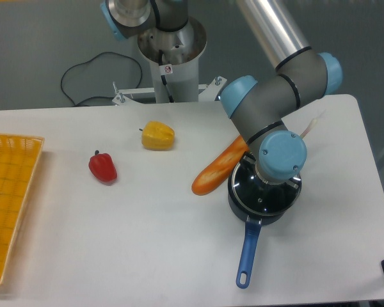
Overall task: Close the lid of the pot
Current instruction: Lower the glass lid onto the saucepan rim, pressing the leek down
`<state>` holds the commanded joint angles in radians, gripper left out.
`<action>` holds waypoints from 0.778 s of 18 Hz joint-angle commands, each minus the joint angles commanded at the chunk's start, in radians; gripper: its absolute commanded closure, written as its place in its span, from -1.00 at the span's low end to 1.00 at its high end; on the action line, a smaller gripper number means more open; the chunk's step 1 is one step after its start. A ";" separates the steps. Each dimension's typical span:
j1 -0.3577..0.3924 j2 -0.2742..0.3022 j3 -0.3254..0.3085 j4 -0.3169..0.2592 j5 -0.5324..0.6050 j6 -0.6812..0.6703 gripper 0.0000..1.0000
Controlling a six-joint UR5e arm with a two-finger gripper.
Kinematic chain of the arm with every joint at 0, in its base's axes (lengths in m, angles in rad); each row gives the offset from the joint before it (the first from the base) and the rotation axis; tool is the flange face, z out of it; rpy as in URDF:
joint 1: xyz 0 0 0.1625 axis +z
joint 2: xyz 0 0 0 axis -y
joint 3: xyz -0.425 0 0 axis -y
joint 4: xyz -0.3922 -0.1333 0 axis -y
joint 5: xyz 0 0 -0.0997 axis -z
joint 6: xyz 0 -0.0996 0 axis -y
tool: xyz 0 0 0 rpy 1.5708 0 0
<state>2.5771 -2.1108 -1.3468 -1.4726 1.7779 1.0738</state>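
Observation:
The dark pot (pixel 233 199) stands right of the table's middle, its long blue handle (pixel 248 252) pointing toward the front edge. The glass lid (pixel 253 195) with its silver rim lies over the pot's mouth. My arm's wrist hangs straight above the pot and hides the lid's blue knob and my gripper (pixel 269 187). I cannot see whether the fingers are open or shut on the knob.
An orange carrot-like loaf (pixel 217 169) lies against the pot's left side. A yellow pepper (pixel 158 135) and a red pepper (pixel 103 167) lie further left. A yellow basket (pixel 9 198) stands at the left edge. The robot base (pixel 169 51) and cable are at the back.

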 joint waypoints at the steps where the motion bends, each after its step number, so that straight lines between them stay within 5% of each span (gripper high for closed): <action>1: 0.000 -0.002 0.000 0.000 0.000 0.002 -0.51; 9: 0.000 0.008 0.000 0.000 -0.012 0.006 -1.00; 14: 0.008 0.038 0.002 0.002 -0.031 0.011 -1.00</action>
<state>2.5847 -2.0725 -1.3453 -1.4711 1.7473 1.0845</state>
